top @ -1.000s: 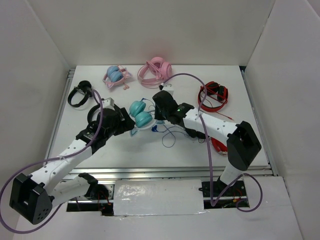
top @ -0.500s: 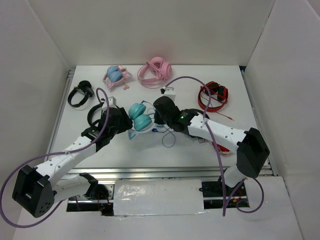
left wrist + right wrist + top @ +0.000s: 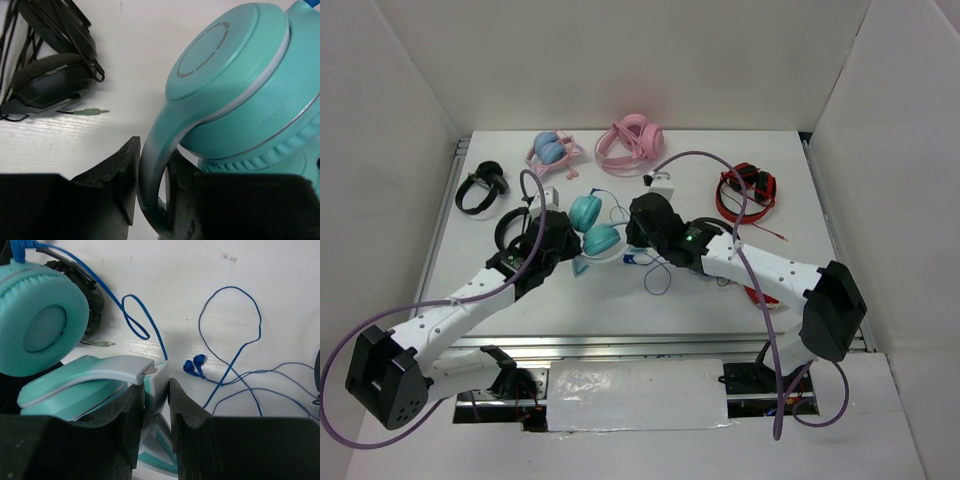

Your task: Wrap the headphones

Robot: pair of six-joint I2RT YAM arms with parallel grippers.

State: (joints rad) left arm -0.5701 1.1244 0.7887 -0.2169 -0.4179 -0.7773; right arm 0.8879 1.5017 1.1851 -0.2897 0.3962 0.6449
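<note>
Over the last second the teal plastic cat-ear headphones (image 3: 592, 226), lying nearer the arms than the pink over-ear pair (image 3: 630, 140), have turned slightly. The left gripper (image 3: 152, 167) and right gripper (image 3: 156, 395) each pinch the headband. The thin blue cable (image 3: 107, 290) trails loose, so wrapping looks barely begun.
</note>
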